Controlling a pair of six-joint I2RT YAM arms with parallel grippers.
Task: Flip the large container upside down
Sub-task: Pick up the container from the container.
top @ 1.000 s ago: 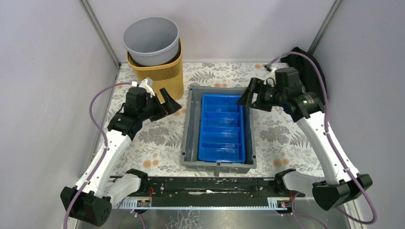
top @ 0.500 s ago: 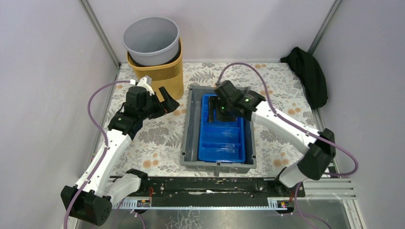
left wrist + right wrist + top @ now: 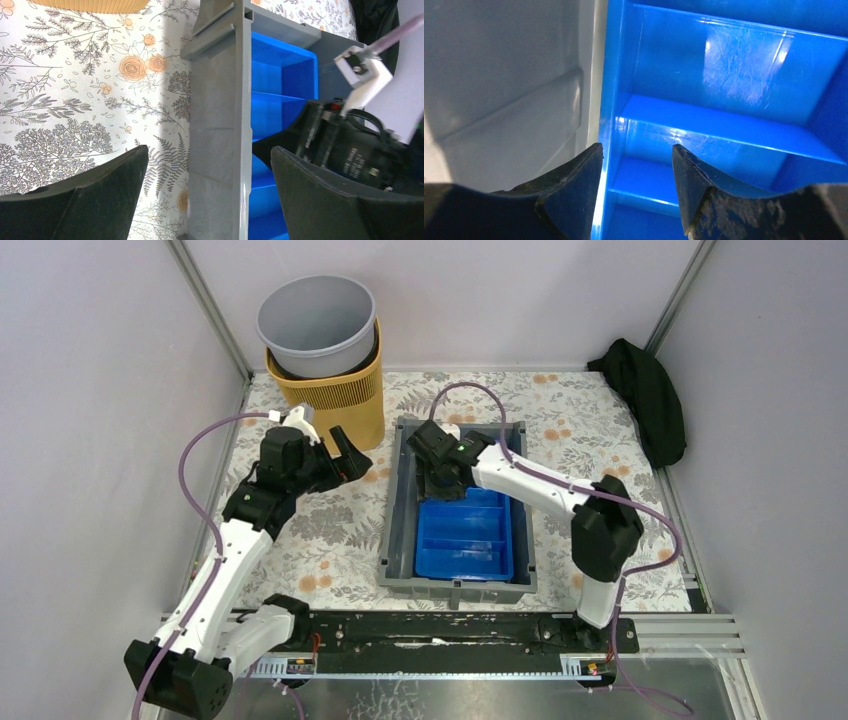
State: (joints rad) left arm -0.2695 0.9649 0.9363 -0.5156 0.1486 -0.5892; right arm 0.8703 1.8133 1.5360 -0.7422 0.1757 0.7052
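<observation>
The large container (image 3: 398, 515), a dark-grey crate, stands upright in the middle of the table with a blue ribbed tray (image 3: 465, 535) inside it. My left gripper (image 3: 358, 460) is open just left of the crate's far left corner. In the left wrist view the crate's left wall (image 3: 220, 125) runs between the spread fingers of the gripper (image 3: 210, 200), apart from both. My right gripper (image 3: 437, 480) reaches down into the crate over the tray's far left part. In the right wrist view it (image 3: 636, 190) is open astride the tray's left wall (image 3: 608, 120), beside the crate's inner wall (image 3: 499, 75).
A round light-grey bucket (image 3: 318, 325) sits in a yellow slatted basket (image 3: 335, 395) at the back left, close to my left gripper. A black cloth (image 3: 650, 400) lies at the back right. Grey walls and metal posts close the table in.
My right arm has swung from the crate's right side across into the crate and lowered its gripper onto the tray's far left edge. The left gripper has barely moved.
</observation>
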